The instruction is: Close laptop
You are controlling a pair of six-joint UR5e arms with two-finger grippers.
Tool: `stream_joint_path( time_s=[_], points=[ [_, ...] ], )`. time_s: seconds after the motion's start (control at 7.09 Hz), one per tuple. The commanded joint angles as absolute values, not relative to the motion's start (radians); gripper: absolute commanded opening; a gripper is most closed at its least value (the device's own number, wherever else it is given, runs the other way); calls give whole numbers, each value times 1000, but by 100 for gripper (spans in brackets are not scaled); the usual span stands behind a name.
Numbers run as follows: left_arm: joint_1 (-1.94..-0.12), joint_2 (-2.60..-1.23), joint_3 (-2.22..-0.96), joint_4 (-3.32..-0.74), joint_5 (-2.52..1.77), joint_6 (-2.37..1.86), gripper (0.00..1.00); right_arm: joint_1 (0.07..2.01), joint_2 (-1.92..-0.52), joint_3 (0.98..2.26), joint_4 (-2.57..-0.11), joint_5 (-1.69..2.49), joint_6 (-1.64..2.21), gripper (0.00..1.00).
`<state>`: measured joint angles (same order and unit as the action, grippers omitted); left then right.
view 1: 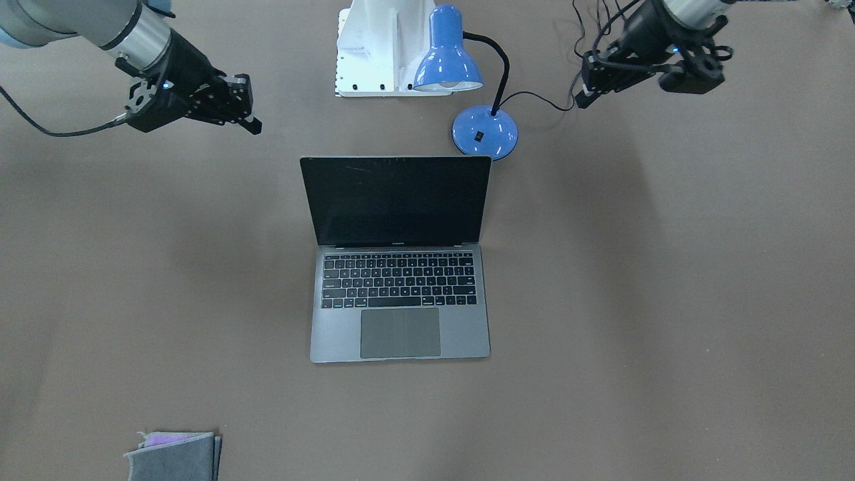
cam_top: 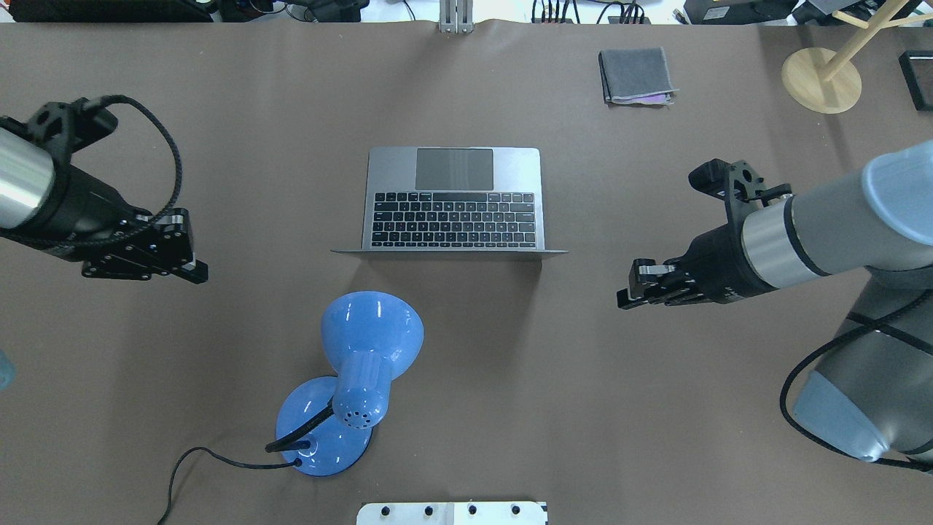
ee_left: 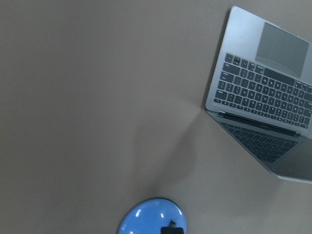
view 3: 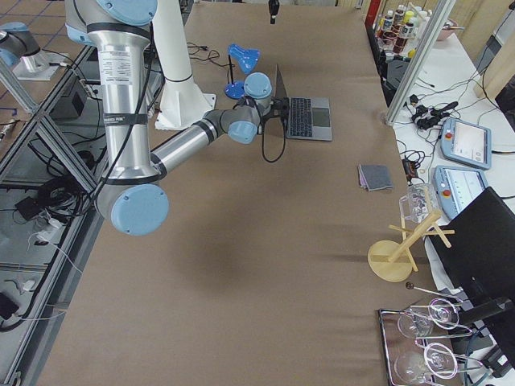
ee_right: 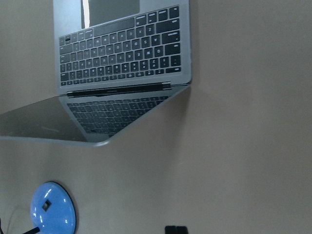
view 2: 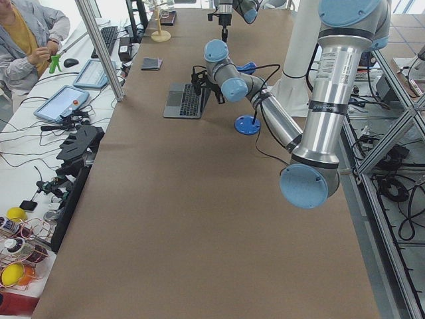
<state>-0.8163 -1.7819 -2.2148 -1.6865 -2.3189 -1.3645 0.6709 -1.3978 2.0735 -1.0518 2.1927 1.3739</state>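
Note:
The space-grey laptop [view 1: 401, 334] stands open in the middle of the table, its black screen upright and facing away from the robot's base. It also shows in the overhead view [cam_top: 452, 219], the left wrist view [ee_left: 258, 87] and the right wrist view [ee_right: 122, 53]. My left gripper [cam_top: 198, 275] hovers shut and empty, well to the left of the laptop's hinge line. My right gripper [cam_top: 624, 299] hovers shut and empty, to the right of the lid's edge. Neither touches the laptop.
A blue desk lamp [cam_top: 368, 343] with a black cord stands just behind the laptop's lid, on the robot's side. A grey felt pouch [cam_top: 635, 75] lies at the far right. A wooden stand [cam_top: 820, 69] is at the far right corner. The robot's white base [view 1: 381, 47] is behind the lamp.

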Motion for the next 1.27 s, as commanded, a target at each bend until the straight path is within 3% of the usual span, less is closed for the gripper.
stream_joint_path(
  time_s=[0.0, 0.28, 1.13],
  points=[
    [-697, -1888, -2159, -1683, -2206, -1416, 0, 624, -1248, 2069, -1222, 2120, 1394, 0],
    [-674, -1997, -2045, -1684, -2172, -1419, 0, 621, -1226, 2060, -1241, 2085, 1393, 0],
    [-635, -2121, -1907, -1692, -2085, -1410, 0, 603, -1194, 2014, -1272, 2006, 1385, 0]
  ],
)
